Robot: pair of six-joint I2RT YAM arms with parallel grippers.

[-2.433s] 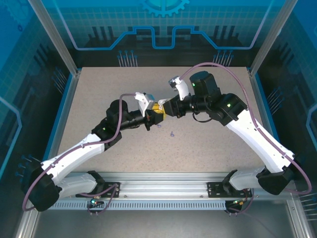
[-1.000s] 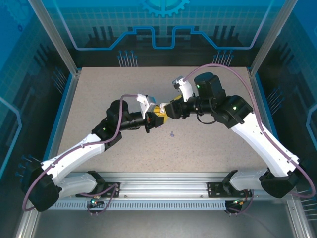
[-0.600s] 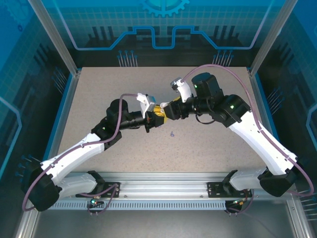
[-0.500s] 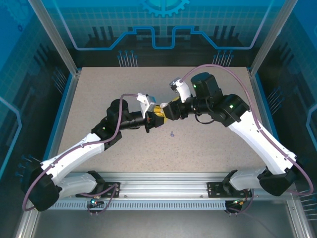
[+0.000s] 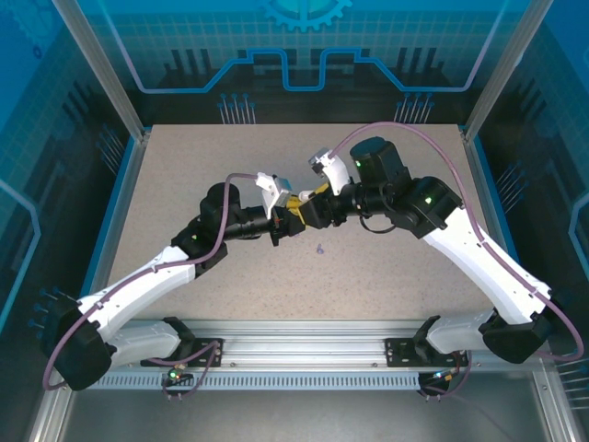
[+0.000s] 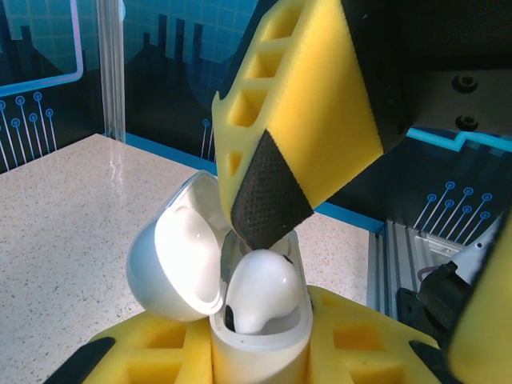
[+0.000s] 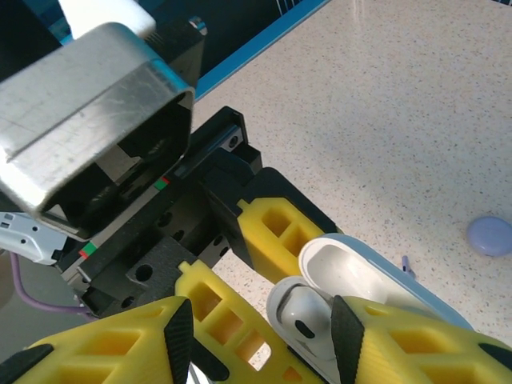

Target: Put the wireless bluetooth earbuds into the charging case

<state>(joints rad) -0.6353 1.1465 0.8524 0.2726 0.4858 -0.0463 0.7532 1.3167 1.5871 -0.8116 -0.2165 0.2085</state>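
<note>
Top external: both arms meet mid-surface point(image 5: 184, 184). Left gripper point(image 5: 286, 218) and right gripper point(image 5: 310, 202) are nose to nose. A small, irregular purple piece point(image 5: 319, 249) lies on the surface just near of them, apart from both.

Left wrist: the left gripper is clamped tight on the charging case point(image 6: 260, 352), with its yellow fingers point(image 6: 356, 340) on both sides of the base. The case is upright, lid swung open to the left. One earbud point(image 6: 260, 292) sits in the case mouth, rounded end up. A right-gripper finger point(image 6: 304, 120) comes in from above, its black pad tip touching the top of the earbud.

Right wrist: the right gripper's jaws are spread, pads either side of the earbud, with a clear gap on one side, so no grip on it. The open lid is just beyond, a flat purple disc on the surface at far right.
</note>
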